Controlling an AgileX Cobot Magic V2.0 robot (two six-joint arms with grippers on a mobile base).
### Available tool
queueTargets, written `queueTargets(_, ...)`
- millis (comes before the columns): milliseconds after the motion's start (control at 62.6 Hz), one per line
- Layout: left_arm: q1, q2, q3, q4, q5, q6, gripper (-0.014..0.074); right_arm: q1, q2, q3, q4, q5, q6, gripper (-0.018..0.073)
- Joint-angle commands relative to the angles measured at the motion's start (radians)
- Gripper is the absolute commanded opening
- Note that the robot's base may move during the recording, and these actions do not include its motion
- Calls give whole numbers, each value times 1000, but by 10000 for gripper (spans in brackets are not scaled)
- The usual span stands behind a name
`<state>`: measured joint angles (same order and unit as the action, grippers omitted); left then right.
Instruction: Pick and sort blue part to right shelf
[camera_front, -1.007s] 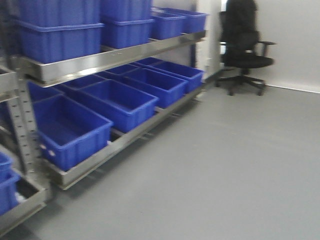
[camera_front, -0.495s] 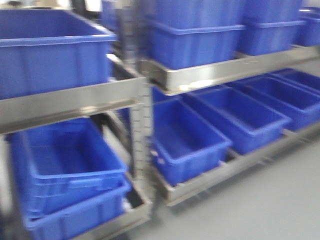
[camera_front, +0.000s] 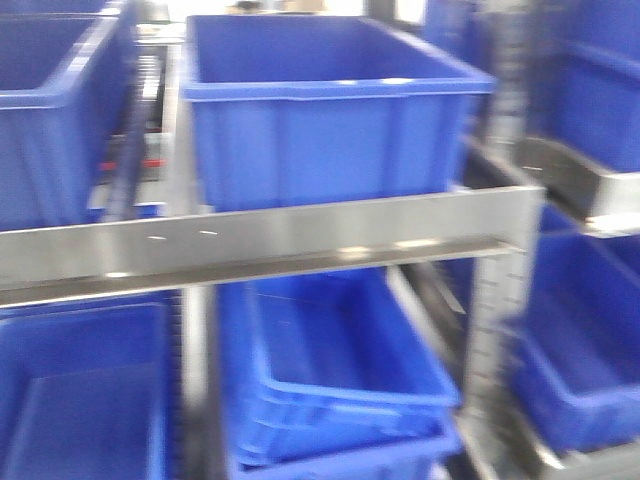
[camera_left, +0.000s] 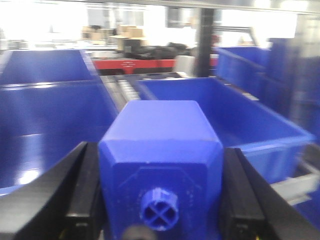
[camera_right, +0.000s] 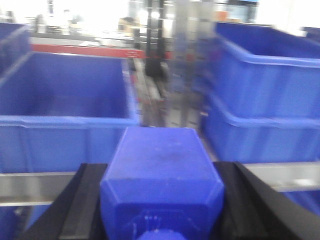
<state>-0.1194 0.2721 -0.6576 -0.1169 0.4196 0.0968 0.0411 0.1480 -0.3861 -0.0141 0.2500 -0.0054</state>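
**blue parts clamped in both claws, facing the racks**

steel shelving fills the front view, smeared by blur: a bright shelf rail (camera_front: 300, 240) runs across the middle. an open blue bin (camera_front: 320, 130) sits on the level above it and nested blue bins (camera_front: 340, 370) sit below. a perforated upright post (camera_front: 490, 300) stands to the right of them.

in the left wrist view the left gripper (camera_left: 161, 190) is clenched on a blue part (camera_left: 160, 140). its black fingers (camera_left: 85, 192) press both flanks of the block. the part's near face carries a round boss with a cross slot. beyond it lie two open bins, a left bin (camera_left: 45, 115) and a right bin (camera_left: 240, 115), with a red strip (camera_left: 145, 63) far behind.

in the right wrist view the right gripper (camera_right: 162, 200) likewise grips a second blue part (camera_right: 162, 170), a black finger (camera_right: 245, 200) tight on each side. ahead of it sit a wide bin (camera_right: 65, 100) and, to the right, what looks like two stacked bins (camera_right: 265, 100), though the blur leaves that unsure.
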Motion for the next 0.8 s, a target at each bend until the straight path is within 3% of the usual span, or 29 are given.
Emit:
queueTargets(0,1,16,-29,-9,-93,-4,333,-5,10,-29,-6,-98,-8,423)
queueTargets(783,1,16,-29,-9,-93,-4,333,-5,10,-29,-6,-98,-8,423)
